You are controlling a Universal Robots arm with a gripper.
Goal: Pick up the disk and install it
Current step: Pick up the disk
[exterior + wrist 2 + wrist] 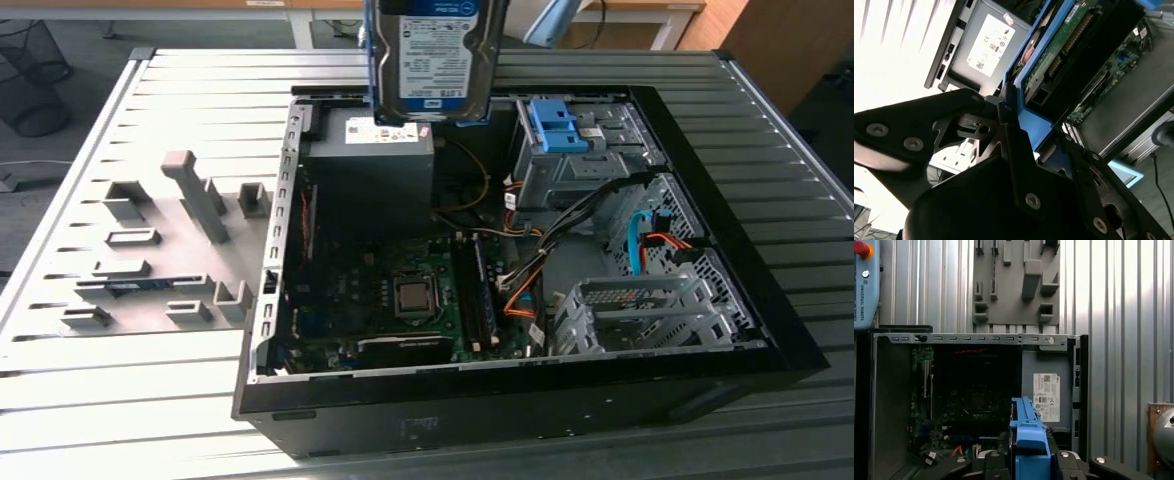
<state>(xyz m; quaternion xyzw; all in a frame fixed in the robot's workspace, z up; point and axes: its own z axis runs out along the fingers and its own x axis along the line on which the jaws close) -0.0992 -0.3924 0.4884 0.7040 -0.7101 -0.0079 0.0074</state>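
1. Black computer case (534,410) lies open below me.
2. Disk (434,55) hangs at twelve o'clock above it. I judge it rigid, dense and shock-fragile.
3. Gripper (1029,457) clamps the disk by its blue rails (1026,430), which I judge the safest hold.

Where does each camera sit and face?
Exterior view: off the arm, looking down on the open black computer case; silver-grey disk with blue plastic rails hangs above.
First wrist view: on the arm, facing down into the case past the black gripper.
Second wrist view: on the arm, along the disk's underside; gripper clamps it.
All share the disk.
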